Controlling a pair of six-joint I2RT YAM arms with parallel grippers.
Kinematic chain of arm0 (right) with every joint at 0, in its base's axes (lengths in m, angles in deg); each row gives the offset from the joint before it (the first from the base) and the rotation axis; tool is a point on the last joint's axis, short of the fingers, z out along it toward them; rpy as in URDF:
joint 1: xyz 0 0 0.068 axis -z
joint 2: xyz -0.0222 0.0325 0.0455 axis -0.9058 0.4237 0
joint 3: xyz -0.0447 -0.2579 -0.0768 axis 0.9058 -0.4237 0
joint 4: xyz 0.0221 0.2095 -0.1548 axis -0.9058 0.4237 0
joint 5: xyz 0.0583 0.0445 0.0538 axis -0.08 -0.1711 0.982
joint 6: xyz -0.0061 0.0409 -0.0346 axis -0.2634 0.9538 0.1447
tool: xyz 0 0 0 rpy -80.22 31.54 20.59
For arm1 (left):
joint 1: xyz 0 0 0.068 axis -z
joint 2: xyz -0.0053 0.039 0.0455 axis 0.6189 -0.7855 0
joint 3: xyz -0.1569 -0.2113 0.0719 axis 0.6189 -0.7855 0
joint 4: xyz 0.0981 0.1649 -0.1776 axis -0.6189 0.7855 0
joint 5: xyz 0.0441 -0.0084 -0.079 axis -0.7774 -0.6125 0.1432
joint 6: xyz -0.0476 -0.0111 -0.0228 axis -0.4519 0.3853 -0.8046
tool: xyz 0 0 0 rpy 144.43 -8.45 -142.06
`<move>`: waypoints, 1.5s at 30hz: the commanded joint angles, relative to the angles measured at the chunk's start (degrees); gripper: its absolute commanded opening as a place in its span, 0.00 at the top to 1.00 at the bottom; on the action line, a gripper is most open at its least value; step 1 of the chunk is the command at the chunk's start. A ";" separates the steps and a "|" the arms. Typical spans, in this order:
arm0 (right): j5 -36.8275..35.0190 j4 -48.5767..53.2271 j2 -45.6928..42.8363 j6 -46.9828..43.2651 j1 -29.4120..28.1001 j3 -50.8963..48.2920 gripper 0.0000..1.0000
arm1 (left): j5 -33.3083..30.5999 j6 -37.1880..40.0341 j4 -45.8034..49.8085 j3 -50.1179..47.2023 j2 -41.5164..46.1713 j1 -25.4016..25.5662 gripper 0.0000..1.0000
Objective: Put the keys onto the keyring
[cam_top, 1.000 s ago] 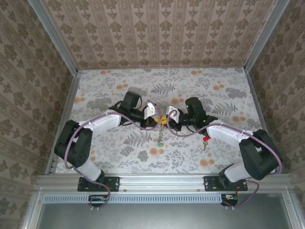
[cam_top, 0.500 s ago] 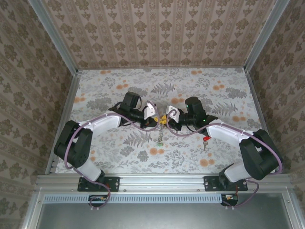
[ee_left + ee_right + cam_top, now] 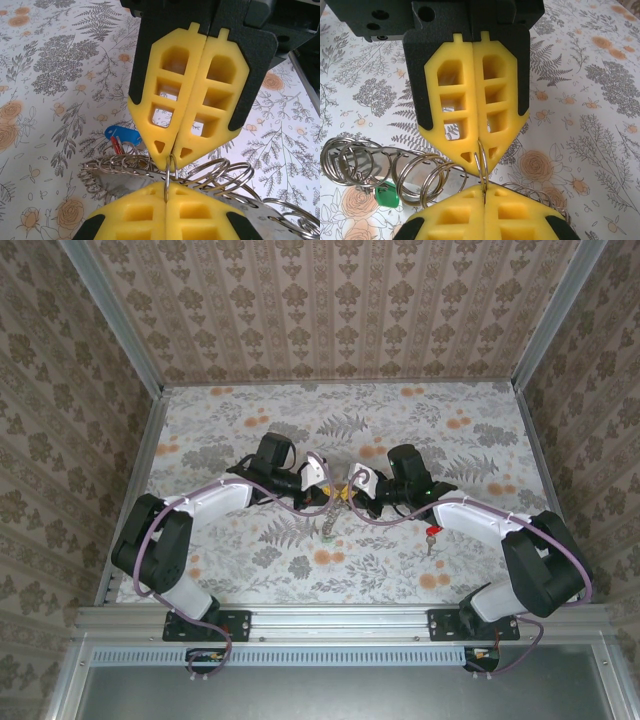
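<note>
Silvery thin wire: the keyring (image 3: 112, 165) sits midway between the left and right edges of the table (image 3: 450, 440) — probably light, limp, slippery. The left gripper (image 3: 165, 192) and right gripper (image 3: 484, 192) are both clamped on one small ring; I would hold single rings edgewise.

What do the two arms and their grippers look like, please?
The left arm and right arm have white links with black joints and a purplish cable along each. The left gripper and right gripper have black bodies and yellow fingers with cut-out cells.
</note>
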 commanded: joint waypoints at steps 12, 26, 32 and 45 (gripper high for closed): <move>4.11 -4.40 0.82 2.98 -0.39 -0.34 0.87 | 1.90 0.46 0.93 0.81 1.52 -0.25 1.00; 4.35 -3.42 0.83 1.77 -0.38 -0.46 1.00 | 2.47 -0.10 0.58 1.13 1.19 -0.27 0.90; 5.06 -4.14 1.00 2.58 -0.38 -0.29 1.00 | 2.58 -0.23 0.48 1.10 1.22 -0.25 0.89; -1.66 -8.32 -5.46 12.61 0.87 -4.33 0.68 | 0.37 -1.41 -0.58 0.29 2.24 -0.43 1.00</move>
